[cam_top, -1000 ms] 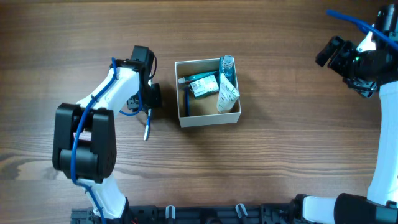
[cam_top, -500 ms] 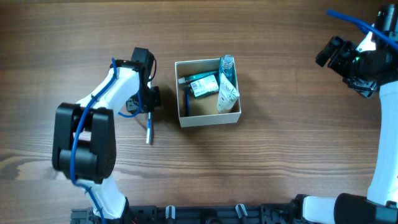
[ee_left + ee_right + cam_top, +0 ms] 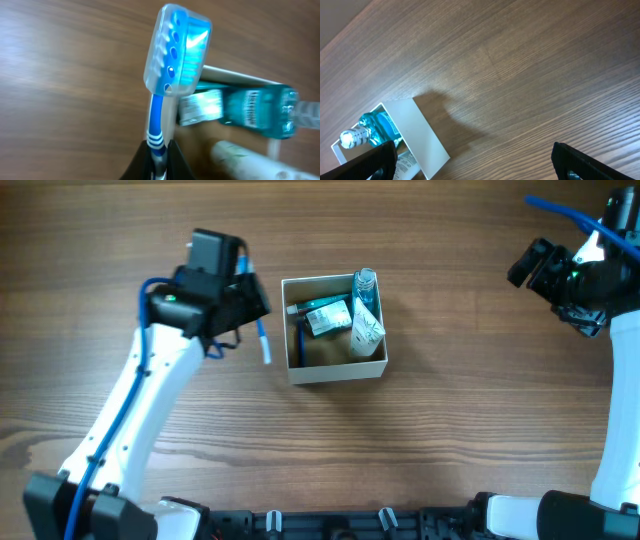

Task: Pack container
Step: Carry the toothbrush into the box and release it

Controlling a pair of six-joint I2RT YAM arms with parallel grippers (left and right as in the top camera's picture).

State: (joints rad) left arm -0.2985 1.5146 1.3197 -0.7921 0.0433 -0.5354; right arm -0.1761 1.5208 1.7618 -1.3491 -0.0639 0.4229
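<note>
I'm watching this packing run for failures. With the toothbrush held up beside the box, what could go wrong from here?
1. The toothbrush hangs just outside the left wall of the container; lowered there, it may catch the rim or miss.
2. The left gripper pinches only the thin handle, so it might swivel or slip.
3. A bottle, tube and packet already fill much of the container, so it may end up propped over the edge.
</note>
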